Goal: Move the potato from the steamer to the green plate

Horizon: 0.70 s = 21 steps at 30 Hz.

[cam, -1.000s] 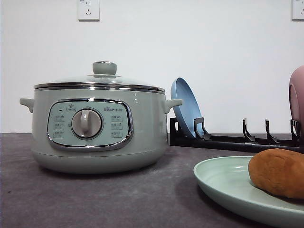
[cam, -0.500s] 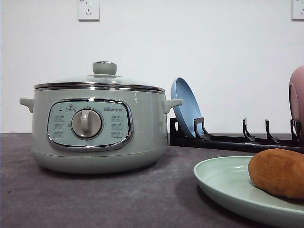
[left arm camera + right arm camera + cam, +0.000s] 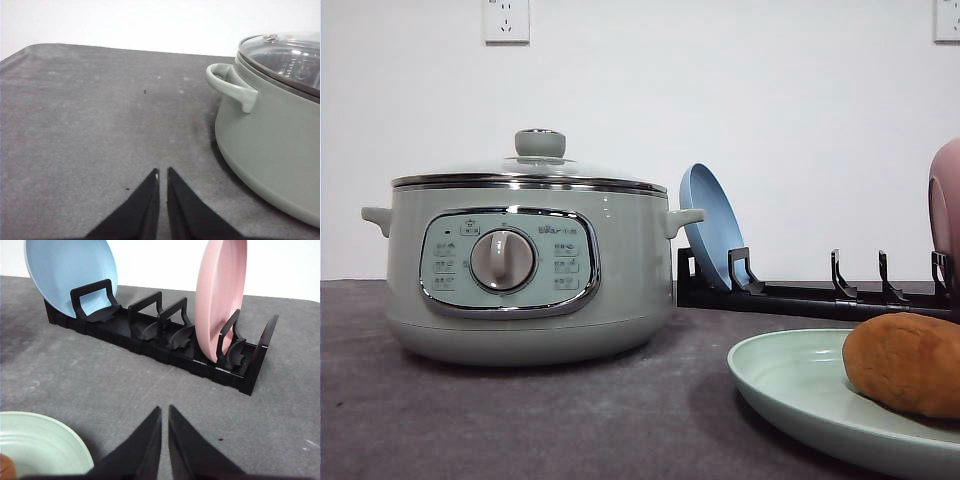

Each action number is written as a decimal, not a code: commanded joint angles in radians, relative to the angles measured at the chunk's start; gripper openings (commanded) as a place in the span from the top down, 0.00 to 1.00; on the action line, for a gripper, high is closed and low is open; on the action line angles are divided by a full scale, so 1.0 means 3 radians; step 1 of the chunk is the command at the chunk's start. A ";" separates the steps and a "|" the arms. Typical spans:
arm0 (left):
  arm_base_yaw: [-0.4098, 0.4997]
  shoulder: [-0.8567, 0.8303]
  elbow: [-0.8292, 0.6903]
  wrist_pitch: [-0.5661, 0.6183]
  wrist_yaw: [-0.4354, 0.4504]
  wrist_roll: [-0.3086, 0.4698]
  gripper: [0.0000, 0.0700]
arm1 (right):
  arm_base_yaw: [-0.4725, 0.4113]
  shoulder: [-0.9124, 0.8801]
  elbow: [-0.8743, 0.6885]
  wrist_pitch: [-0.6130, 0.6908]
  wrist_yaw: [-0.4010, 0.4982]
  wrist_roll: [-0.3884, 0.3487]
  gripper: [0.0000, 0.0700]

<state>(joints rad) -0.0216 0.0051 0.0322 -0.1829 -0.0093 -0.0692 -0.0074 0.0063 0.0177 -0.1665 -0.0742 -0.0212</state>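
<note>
since the potato (image 3: 905, 363) already lies on the green plate (image 3: 790, 385) at the right of the front view, the transfer looks done, and what is left is judged to be a clean retreat. going left to right: the left gripper (image 3: 162, 174) hangs low over the bare grey table mat (image 3: 90, 110) with its two black fingers drawn almost together, only a thin slit between them and nothing held. just beside it sits the steamer (image 3: 525, 265), sage-green, with its side handle (image 3: 227, 86) sticking out toward the gripper and the glass lid (image 3: 530, 165) seated on the rim, knob (image 3: 540, 143) upright. behind and to the right of the pot stands the black dish rack (image 3: 150, 332), a blue plate (image 3: 70, 272) leaning in its left end slot and a pink plate (image 3: 220, 295) upright near its right end, with vacant slots between. the right gripper (image 3: 165, 412) hovers above the mat in front of the rack, its fingers likewise nearly closed and holding nothing, with the green plate's rim near it. to finish well, the left arm should draw back away from the pot's handle rather than sweep across it, and the right arm should lift before it moves, so that it neither nudges the plate nor rolls the potato off, and stays well clear of the rack.
</note>
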 commanded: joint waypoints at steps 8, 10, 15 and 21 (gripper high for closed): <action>0.0004 -0.0006 -0.0067 -0.0020 -0.0008 -0.0009 0.97 | -0.0005 -0.0009 -0.0019 0.0043 0.0013 0.0046 0.98; 0.0004 -0.0006 -0.0067 -0.0021 -0.0008 -0.0009 0.97 | -0.0005 -0.0009 -0.0019 0.0043 0.0013 0.0046 0.98; 0.0004 -0.0006 -0.0067 -0.0021 -0.0008 -0.0009 0.97 | -0.0005 -0.0009 -0.0019 0.0043 0.0013 0.0046 0.98; 0.0004 -0.0006 -0.0067 -0.0021 -0.0008 -0.0009 0.97 | -0.0005 -0.0009 -0.0019 0.0043 0.0013 0.0046 0.98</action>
<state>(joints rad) -0.0216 0.0051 0.0322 -0.1829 -0.0093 -0.0690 -0.0074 0.0063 0.0177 -0.1665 -0.0742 -0.0212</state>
